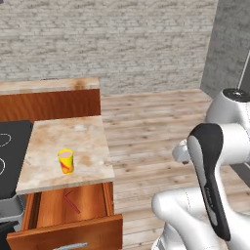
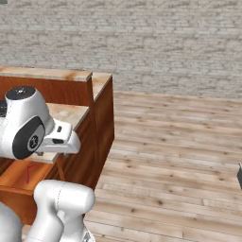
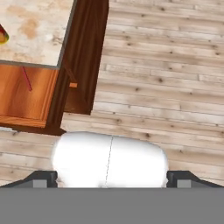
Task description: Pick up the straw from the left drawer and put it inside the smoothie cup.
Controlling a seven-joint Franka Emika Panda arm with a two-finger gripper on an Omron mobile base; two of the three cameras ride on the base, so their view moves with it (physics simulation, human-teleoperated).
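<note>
The yellow smoothie cup (image 1: pixel 66 161) stands upright on the marble countertop (image 1: pixel 83 141), near its front edge. Below it the left drawer (image 1: pixel 93 205) is pulled out, its silver handle (image 1: pixel 71 246) on the front. The dark red straw (image 1: pixel 72 201) lies flat on the drawer floor, and it also shows in the hand view as the straw (image 3: pixel 27 79) and in the right base view as the straw (image 2: pixel 27 173). My gripper (image 3: pixel 112 179) is open and holds nothing, its fingertips (image 3: pixel 43 178) wide apart. It hangs over the wooden floor, to the right of the drawer (image 3: pixel 22 105).
A black stove top (image 1: pixel 10 146) adjoins the counter on the left. A raised wooden counter section (image 1: pixel 49 97) stands behind it. The cabinet's side wall (image 3: pixel 83 57) borders open plank floor (image 3: pixel 166 65) on the right. A grey wall panel (image 1: pixel 229 49) stands at far right.
</note>
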